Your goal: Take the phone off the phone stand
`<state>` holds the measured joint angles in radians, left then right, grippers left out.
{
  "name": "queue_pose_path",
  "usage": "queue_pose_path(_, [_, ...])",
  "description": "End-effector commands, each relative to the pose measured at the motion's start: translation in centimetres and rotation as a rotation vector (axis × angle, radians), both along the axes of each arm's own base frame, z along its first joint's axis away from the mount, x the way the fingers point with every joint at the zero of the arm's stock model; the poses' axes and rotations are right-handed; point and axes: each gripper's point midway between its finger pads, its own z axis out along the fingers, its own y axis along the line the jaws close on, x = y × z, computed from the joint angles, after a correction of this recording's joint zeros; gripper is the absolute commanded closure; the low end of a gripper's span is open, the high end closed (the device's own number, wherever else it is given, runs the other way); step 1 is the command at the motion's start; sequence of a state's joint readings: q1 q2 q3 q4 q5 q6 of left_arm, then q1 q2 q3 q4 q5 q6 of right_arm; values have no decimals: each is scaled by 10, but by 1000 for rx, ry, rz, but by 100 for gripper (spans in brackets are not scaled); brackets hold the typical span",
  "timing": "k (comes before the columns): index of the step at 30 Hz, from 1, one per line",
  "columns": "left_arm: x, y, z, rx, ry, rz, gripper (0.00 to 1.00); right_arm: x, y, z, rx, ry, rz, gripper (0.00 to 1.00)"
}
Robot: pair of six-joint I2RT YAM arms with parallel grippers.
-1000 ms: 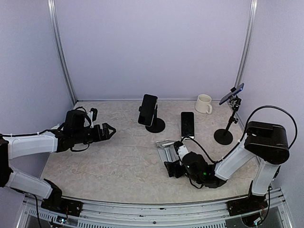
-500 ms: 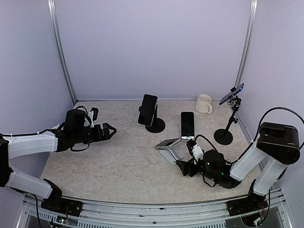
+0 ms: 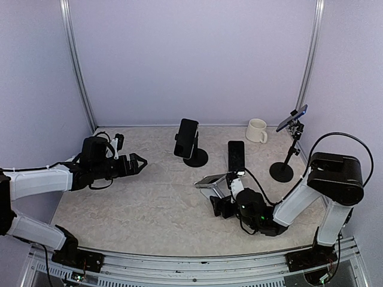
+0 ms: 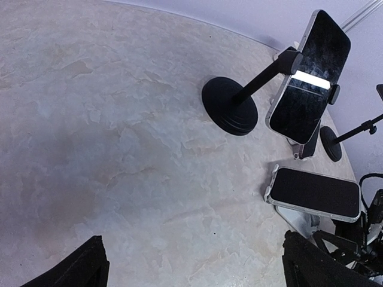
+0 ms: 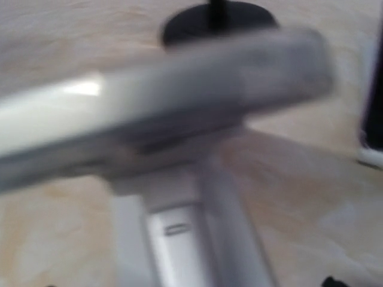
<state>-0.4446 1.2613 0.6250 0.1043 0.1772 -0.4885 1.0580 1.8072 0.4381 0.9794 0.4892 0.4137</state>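
Left hand (image 3: 137,162) agape, arm outstretched; right hand (image 3: 216,204) low, elbow bent.

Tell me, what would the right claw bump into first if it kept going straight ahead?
Most likely the phone on the low silver stand. It fills the wrist view of the right gripper, dead ahead and close, though that picture is blurred.

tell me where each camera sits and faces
Top external: high behind the robot, looking down on the table; left gripper and right gripper show.
Left wrist: on the left arm, facing the black stand; its open fingertips at the bottom corners.
Right wrist: close against the silver stand, blurred; nothing of the robot clearly shows.
Shared: all three see the phone on the silver stand.
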Motion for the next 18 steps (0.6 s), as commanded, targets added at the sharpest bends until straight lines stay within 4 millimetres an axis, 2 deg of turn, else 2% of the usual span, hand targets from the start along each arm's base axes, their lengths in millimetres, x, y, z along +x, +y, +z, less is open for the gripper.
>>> queue_pose_path(1, [4, 1, 17, -8, -54, -2, 1, 12, -25, -25, -54, 66, -210, 7])
queue_pose_path(7, [4, 2, 18, -13, -59, -3, 1, 6, -55, -44, -109, 121, -313, 11])
queue_pose_path(14, [8, -2, 18, -16, -59, -15, 1, -1, -94, -44, -90, 142, -394, 21])
queue_pose_path(18, [8, -6, 18, -27, -60, -31, 1, 0, -97, -37, -47, 112, -341, 32])
